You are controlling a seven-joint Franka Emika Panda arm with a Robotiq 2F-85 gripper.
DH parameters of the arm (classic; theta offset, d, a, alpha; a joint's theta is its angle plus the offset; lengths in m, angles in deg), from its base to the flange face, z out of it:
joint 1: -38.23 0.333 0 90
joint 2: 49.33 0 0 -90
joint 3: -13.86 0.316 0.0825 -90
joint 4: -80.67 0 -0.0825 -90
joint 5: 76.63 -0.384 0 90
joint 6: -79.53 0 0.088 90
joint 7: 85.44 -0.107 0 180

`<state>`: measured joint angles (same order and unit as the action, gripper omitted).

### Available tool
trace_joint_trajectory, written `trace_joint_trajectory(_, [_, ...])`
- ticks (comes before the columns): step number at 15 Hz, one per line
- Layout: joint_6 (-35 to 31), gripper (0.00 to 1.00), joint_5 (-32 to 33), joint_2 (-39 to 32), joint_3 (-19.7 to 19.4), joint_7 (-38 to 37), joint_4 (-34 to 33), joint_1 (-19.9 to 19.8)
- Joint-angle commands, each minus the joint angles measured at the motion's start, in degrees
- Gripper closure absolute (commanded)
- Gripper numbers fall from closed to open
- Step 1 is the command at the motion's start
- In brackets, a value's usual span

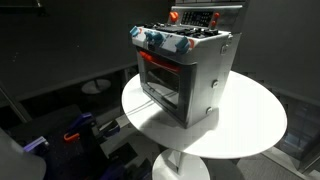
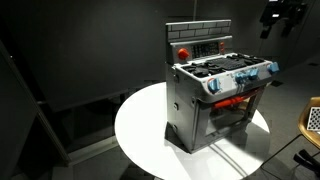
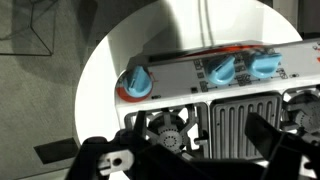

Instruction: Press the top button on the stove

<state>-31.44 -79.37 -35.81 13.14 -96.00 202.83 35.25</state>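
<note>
The stove (image 1: 190, 75) is a small silver-grey toy oven with a dark window, standing on a round white table (image 1: 255, 125). It also shows in the other exterior view (image 2: 215, 95). Its grey back panel carries a round red button (image 2: 183, 52), which also shows in an exterior view (image 1: 175, 17). Blue knobs (image 3: 222, 68) line the front edge. My gripper (image 2: 280, 18) hangs in the air above and to the side of the stove, touching nothing. In the wrist view its dark fingers (image 3: 190, 150) are spread open over the burner (image 3: 170, 130) and the grill plate (image 3: 240, 125). The back panel is out of the wrist view.
The table (image 2: 140, 130) extends around the stove on all sides. Dark curtains surround the scene. Blue and orange clutter (image 1: 75, 130) lies on the floor beside the table. A pale object (image 2: 312, 120) sits at the frame edge.
</note>
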Motion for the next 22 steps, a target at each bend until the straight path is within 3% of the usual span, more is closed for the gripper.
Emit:
trace_joint_trajectory(1, [-1.13, 0.00, 0.69, -5.00, 0.16, -2.85, -6.16, -0.18])
trace_joint_trajectory(9, [-7.45, 0.00, 5.88, -15.31, -0.01, -10.58, -16.19, 0.27])
trace_joint_trajectory(16, [-8.19, 0.00, 10.92, -23.29, -1.28, -16.97, -22.69, 1.37])
trace_joint_trajectory(22, [-8.74, 0.00, 11.19, -27.81, -2.73, -18.01, -26.91, 2.09])
